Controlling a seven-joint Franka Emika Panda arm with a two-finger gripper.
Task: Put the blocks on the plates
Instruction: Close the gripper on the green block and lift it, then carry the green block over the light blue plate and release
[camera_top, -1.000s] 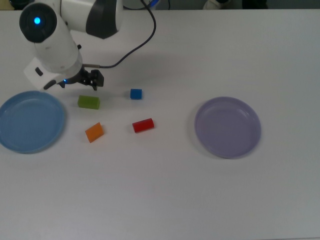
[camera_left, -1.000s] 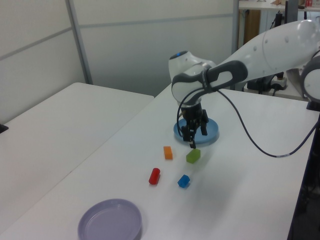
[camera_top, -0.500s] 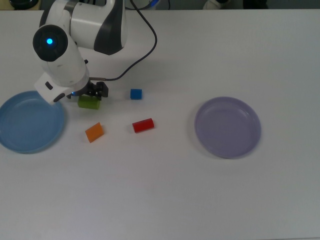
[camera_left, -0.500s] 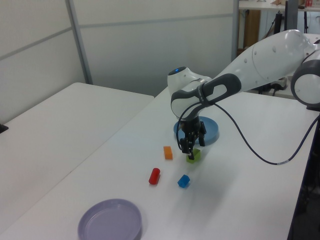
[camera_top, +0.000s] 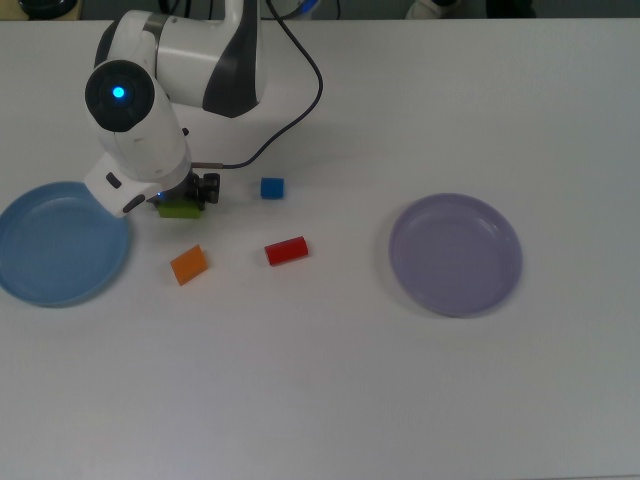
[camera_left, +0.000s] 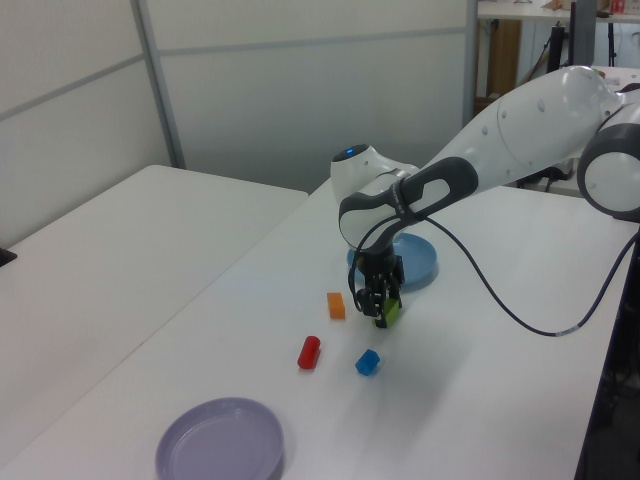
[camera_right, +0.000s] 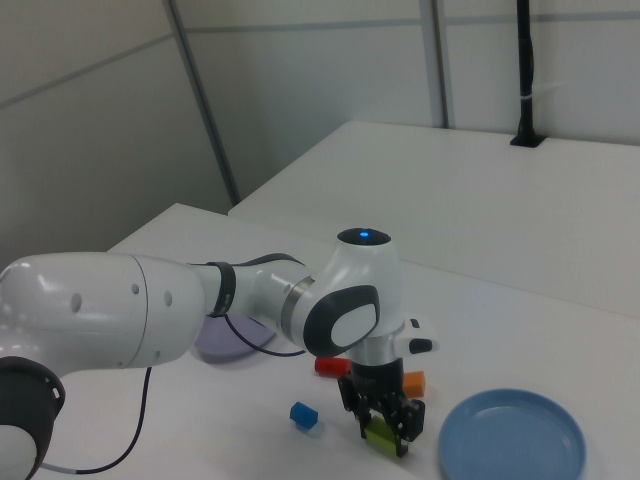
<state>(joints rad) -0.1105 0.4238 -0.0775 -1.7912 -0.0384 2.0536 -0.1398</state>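
Reaching down to the white worktop (camera_top: 400, 400), the white robot arm (camera_top: 190, 60) has its black claw (camera_left: 380, 309) right at the green block (camera_left: 391, 311). The claw's two fingers (camera_right: 402, 426) stand on either side of the green block and look like they are touching it, but I cannot tell for sure if they are squeezing it tight. The green block sits low at the worktop, and I cannot tell if it is lifted or not. Take the green block as the spot to look from. In the top view, the light blue plate (camera_top: 60, 243) lies near it on the top view's left, with nothing on it. The orange block (camera_top: 188, 264) lies on the worktop just below the green block in the top view. The small blue cube (camera_top: 272, 187) sits near the green block on the top view's right, a little higher up. The red block (camera_top: 286, 250) lies on its side, farther to the top view's right and lower than the green block. The pale purple plate (camera_top: 456, 255) is well apart from the green block, far to the top view's right, and nothing lies on it. A black cable (camera_top: 290, 100) runs from the arm and curves over the worktop above the blue cube in the top view. A small blue light (camera_top: 119, 93) glows on top of the arm.
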